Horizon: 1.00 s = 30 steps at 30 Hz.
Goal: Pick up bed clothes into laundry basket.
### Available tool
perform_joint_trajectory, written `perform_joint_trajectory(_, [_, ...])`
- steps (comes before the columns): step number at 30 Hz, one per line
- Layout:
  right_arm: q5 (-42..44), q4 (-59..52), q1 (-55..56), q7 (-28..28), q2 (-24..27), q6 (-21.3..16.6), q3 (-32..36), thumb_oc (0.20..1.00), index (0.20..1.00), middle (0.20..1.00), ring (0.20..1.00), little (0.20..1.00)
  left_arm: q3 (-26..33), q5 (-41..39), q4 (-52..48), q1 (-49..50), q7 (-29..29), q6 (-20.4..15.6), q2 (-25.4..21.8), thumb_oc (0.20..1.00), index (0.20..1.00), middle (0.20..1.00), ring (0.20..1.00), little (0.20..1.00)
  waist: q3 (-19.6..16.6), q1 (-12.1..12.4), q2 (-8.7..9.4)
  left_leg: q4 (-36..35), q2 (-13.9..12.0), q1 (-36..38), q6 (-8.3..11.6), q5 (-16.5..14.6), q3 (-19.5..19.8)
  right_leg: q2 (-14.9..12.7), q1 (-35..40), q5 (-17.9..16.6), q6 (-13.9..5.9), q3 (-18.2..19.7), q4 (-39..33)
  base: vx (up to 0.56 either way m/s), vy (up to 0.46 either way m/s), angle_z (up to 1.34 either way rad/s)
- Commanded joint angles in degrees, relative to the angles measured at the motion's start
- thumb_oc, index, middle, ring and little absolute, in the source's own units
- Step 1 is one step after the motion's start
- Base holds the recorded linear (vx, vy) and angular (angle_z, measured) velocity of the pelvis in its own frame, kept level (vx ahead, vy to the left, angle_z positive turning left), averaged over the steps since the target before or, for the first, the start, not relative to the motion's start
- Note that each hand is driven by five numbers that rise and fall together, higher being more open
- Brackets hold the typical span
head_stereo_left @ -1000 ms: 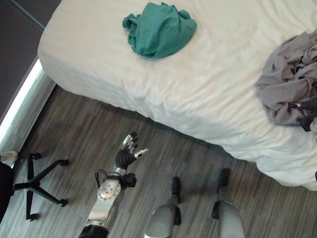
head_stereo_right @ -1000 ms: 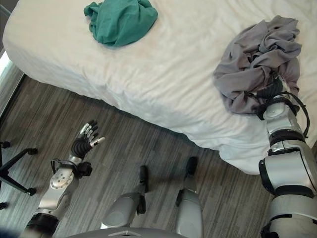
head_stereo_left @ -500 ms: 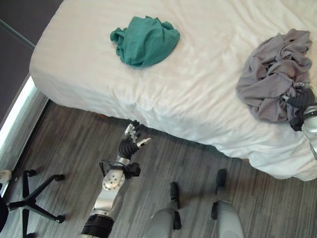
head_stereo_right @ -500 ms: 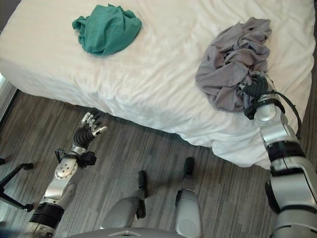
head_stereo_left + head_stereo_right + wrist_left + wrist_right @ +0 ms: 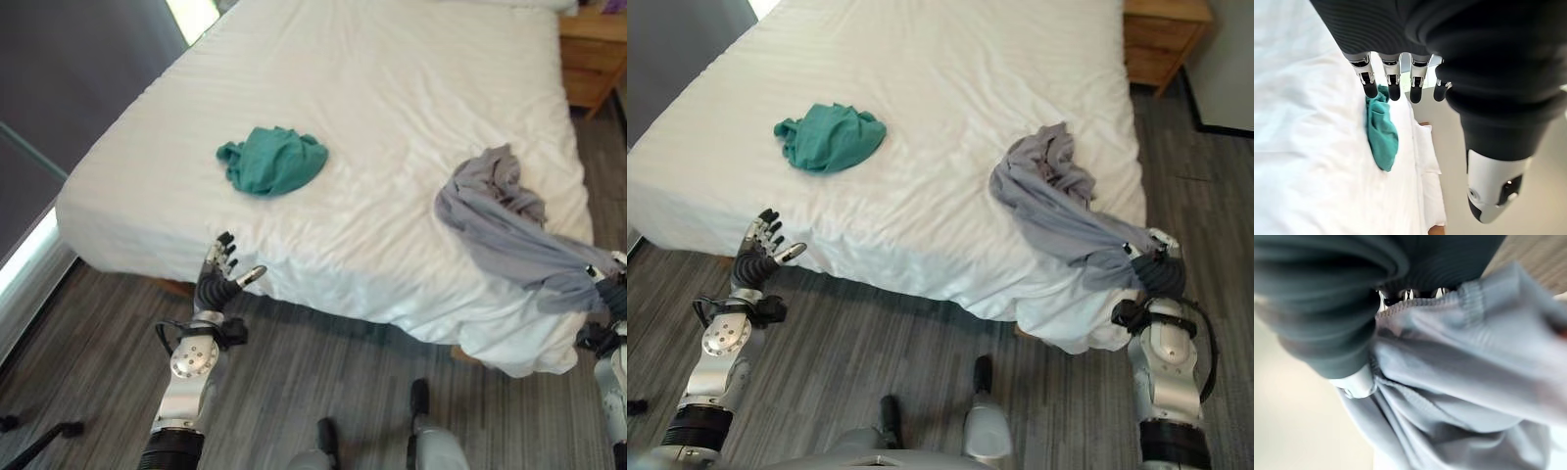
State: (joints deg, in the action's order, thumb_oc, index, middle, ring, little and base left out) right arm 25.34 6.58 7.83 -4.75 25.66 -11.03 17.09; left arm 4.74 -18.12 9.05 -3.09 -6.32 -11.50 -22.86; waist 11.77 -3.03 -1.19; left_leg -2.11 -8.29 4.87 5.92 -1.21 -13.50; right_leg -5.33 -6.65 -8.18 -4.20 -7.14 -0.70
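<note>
A grey garment (image 5: 1058, 211) lies on the white bed (image 5: 950, 98) near its right front corner, one end stretched off the edge toward my right hand (image 5: 1157, 275). That hand is shut on the grey cloth (image 5: 1459, 377), which drapes over its fingers in the right wrist view. A crumpled green garment (image 5: 271, 162) rests on the bed's left part, also seen past my left hand's fingers (image 5: 1392, 83). My left hand (image 5: 217, 277) hangs open in front of the bed's near edge, holding nothing.
A wooden nightstand (image 5: 1164, 39) stands at the bed's far right corner. Grey plank floor (image 5: 323, 382) runs along the near side of the bed. A dark wall (image 5: 69, 69) and a bright floor strip (image 5: 24, 264) are at the left.
The view has shifted back, showing more of the bed. My right hand has pulled the grey garment toward the bed's edge, stretching it out. My left hand has risen slightly toward the bed.
</note>
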Motion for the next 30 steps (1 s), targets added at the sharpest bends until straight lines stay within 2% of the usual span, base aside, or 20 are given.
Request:
perform_joint_trajectory(1, [3.2, -5.0, -0.7, 0.4, 2.5, -4.4, 3.6, 0.200, 0.200, 0.200, 0.200, 0.200, 0.4, 1.2, -0.9, -4.7, -0.8, -2.7, -4.5, 1.000, 1.000, 1.000, 1.000, 1.000, -0.5, -1.1, 3.71, 17.5, -3.0, -7.4, 3.82, 8.8, 2.8, -0.9, 9.6, 11.2, -0.64, 2.2, 4.7, -0.03, -0.179, -0.01])
perform_joint_trajectory(2, [2.8, -5.3, -0.3, 0.0, 2.5, -4.3, 4.1, 0.200, 0.200, 0.200, 0.200, 0.200, 0.2, 1.4, -1.2, -5.7, -1.1, -2.8, -4.6, 1.000, 1.000, 1.000, 1.000, 1.000, -0.3, -1.1, 4.01, 21.0, -2.6, -9.5, 4.45, 10.1, 4.9, -0.6, 10.2, 11.4, -0.03, 2.3, 4.5, -0.01, -0.097, 0.05])
perform_joint_trajectory(4, [3.4, -5.8, 0.2, -0.5, 2.2, -4.3, 5.1, 0.200, 0.200, 0.200, 0.200, 0.200, -0.3, 2.8, -1.7, -7.9, -2.2, -2.7, -5.1, 1.000, 1.000, 1.000, 1.000, 1.000, -1.1, -1.8, 4.20, 18.8, -3.3, -12.2, 4.09, 10.7, 6.1, -0.6, 10.8, 12.1, 0.02, 2.5, 4.2, 0.04, -0.012, -0.09])
perform_joint_trajectory(6, [4.1, -6.7, 0.8, -0.9, 2.1, -4.7, 6.2, 0.200, 0.200, 0.200, 0.200, 0.200, -0.8, 4.6, -1.4, -9.5, -2.9, -2.3, -5.9, 1.000, 1.000, 1.000, 1.000, 1.000, -2.5, -2.6, 4.12, 12.2, -5.3, -12.6, 4.06, 11.2, 4.3, -0.5, 11.6, 12.4, -0.52, 3.4, 3.3, 0.16, 0.062, -0.16])
perform_joint_trajectory(7, [4.4, -6.8, 0.4, -1.3, 2.6, -5.0, 6.2, 0.200, 0.200, 0.200, 0.200, 0.200, -2.0, 6.5, -0.6, -11.8, -3.7, -1.8, -6.7, 1.000, 1.000, 1.000, 1.000, 1.000, -2.9, -2.9, 3.86, 7.2, -6.5, -13.3, 4.43, 12.7, 3.3, -0.6, 12.1, 12.5, -0.95, 3.6, 2.8, 0.19, 0.099, 0.06])
perform_joint_trajectory(10, [3.4, -7.5, -1.1, -2.0, 4.4, -5.7, 5.0, 0.200, 0.200, 0.200, 0.200, 0.200, -5.4, 12.4, 1.3, -18.5, -6.5, -1.3, -9.1, 1.000, 1.000, 1.000, 1.000, 1.000, -2.4, -3.1, 3.04, 1.1, -6.7, -13.3, 5.27, 15.2, 3.2, -0.7, 13.0, 12.8, -1.88, 4.2, 2.6, 0.16, 0.138, 0.22])
perform_joint_trajectory(11, [3.4, -8.1, -1.3, -1.9, 4.7, -4.8, 4.7, 0.200, 0.200, 0.200, 0.200, 0.200, -5.5, 12.8, 1.2, -18.6, -6.1, -1.2, -9.8, 1.000, 1.000, 1.000, 1.000, 1.000, -2.7, -3.7, 2.49, 1.8, -6.8, -12.3, 4.67, 13.1, 2.0, -1.1, 13.6, 13.6, -2.42, 4.7, 2.7, 0.16, 0.177, -0.25])
perform_joint_trajectory(12, [3.7, -8.5, -1.1, -1.9, 4.3, -4.6, 4.2, 0.200, 0.200, 0.200, 0.200, 0.200, -6.0, 14.4, 1.7, -20.3, -6.9, -0.5, -10.2, 1.000, 1.000, 1.000, 1.000, 1.000, -2.9, -4.0, 2.21, 2.3, -6.6, -12.2, 4.48, 12.5, 1.5, -1.8, 14.1, 13.7, -2.79, 4.9, 2.2, 0.20, 0.207, -0.28])
perform_joint_trajectory(13, [4.0, -8.9, -1.4, -1.8, 3.9, -4.8, 3.9, 0.200, 0.200, 0.200, 0.200, 0.200, -7.5, 19.5, 3.0, -24.3, -7.5, 1.0, -11.6, 1.000, 1.000, 1.000, 1.000, 1.000, -2.9, -4.4, 2.21, 3.7, -5.9, -12.9, 4.82, 12.1, 0.9, -3.1, 14.7, 13.6, -3.39, 4.9, 1.8, 0.16, 0.156, -0.29])
perform_joint_trajectory(14, [4.0, -9.0, -1.5, -1.8, 3.8, -4.8, 4.1, 0.200, 0.200, 0.200, 0.200, 0.200, -7.8, 19.6, 3.3, -24.8, -7.7, 1.0, -11.6, 1.000, 1.000, 1.000, 1.000, 1.000, -2.8, -4.2, 2.23, 3.8, -6.0, -13.2, 4.72, 12.3, 0.9, -3.0, 14.5, 13.3, -3.42, 4.9, 1.6, 0.17, 0.171, -0.17])
perform_joint_trajectory(16, [2.8, -9.6, -1.7, -2.3, 2.9, -4.1, 3.8, 0.200, 0.200, 0.200, 0.200, 0.200, -12.2, 31.9, 6.9, -33.9, -10.9, 4.8, -16.0, 1.000, 1.000, 1.000, 1.000, 1.000, -3.3, -4.5, 2.26, 3.4, -4.1, -12.8, 3.49, 10.5, -1.3, -5.6, 13.4, 12.1, -4.90, 6.1, 1.0, 0.20, 0.261, -0.19])
perform_joint_trajectory(19, [1.8, -10.6, -2.9, -2.9, 2.8, -3.4, 1.4, 0.200, 0.200, 0.200, 0.200, 0.200, -15.3, 39.6, 9.8, -41.4, -12.7, 8.2, -18.6, 1.000, 1.000, 1.000, 1.000, 1.000, -2.9, -4.5, 2.60, 1.9, -2.3, -12.6, 2.38, 9.8, -4.0, -7.7, 10.1, 10.3, -6.73, 6.5, 1.9, 0.10, 0.214, -0.69])
perform_joint_trajectory(25, [2.0, -10.8, -3.6, -2.6, 2.9, -2.5, 0.1, 0.200, 0.200, 0.200, 0.200, 0.200, -19.1, 49.3, 15.1, -48.6, -12.4, 12.8, -22.5, 1.000, 1.000, 1.000, 1.000, 1.000, -1.9, -4.0, 4.29, 1.6, -0.2, -13.0, 0.60, 8.5, -6.9, -9.7, 6.5, 5.8, -8.77, 6.7, 3.1, 0.09, 0.136, -0.38])
perform_joint_trajectory(30, [2.7, -10.5, -5.6, -3.1, 4.1, -2.0, -3.5, 0.200, 0.200, 0.200, 0.200, 0.200, -31.7, 54.3, 29.7, -65.2, -11.7, 17.8, -22.7, 1.000, 1.000, 1.000, 1.000, 1.000, -0.8, -5.6, 5.20, 0.7, 0.8, -14.8, 0.04, 8.8, -6.8, -10.0, 5.1, 2.4, -9.87, 5.7, 2.7, 0.04, 0.066, 0.09])
